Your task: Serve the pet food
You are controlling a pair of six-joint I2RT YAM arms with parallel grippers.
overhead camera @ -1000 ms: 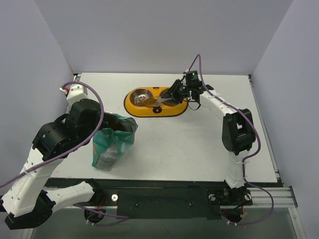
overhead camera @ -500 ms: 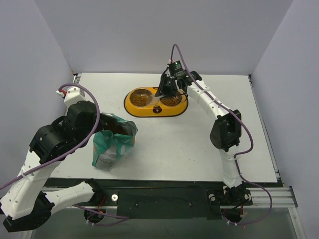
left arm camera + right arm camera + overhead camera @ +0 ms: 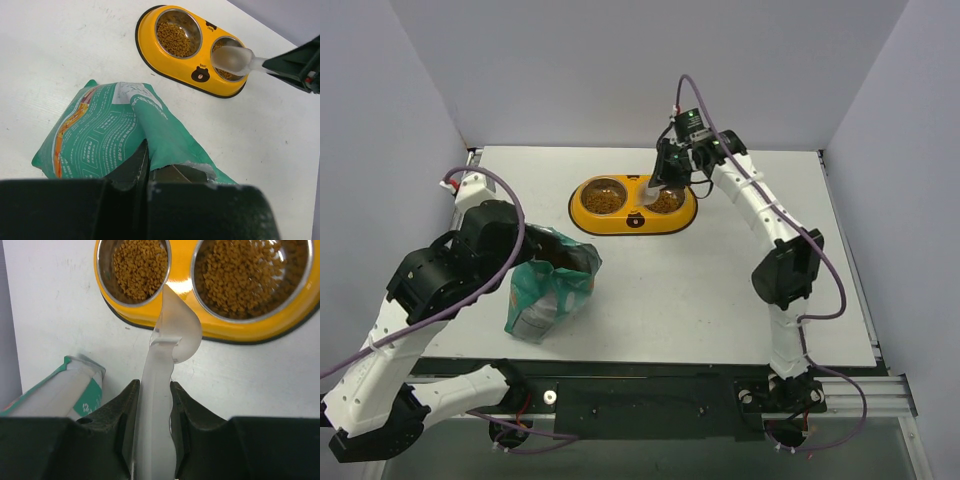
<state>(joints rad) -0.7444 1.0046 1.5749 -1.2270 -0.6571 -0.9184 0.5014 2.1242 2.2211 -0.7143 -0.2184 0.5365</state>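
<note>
Right pincer clamps an empty-looking scoop over the feeder — pet food already lies in it. Left pincer pinches the bag at eight o'clock; you next rescoop there or finish.

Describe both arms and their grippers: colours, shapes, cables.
Both arms have white tubular links joined by bulky black joint housings. The left arm and right arm each carry a purple cable looping loosely alongside. The left gripper and right gripper each have two dark, nearly black fingers that narrow toward the tips.
</note>
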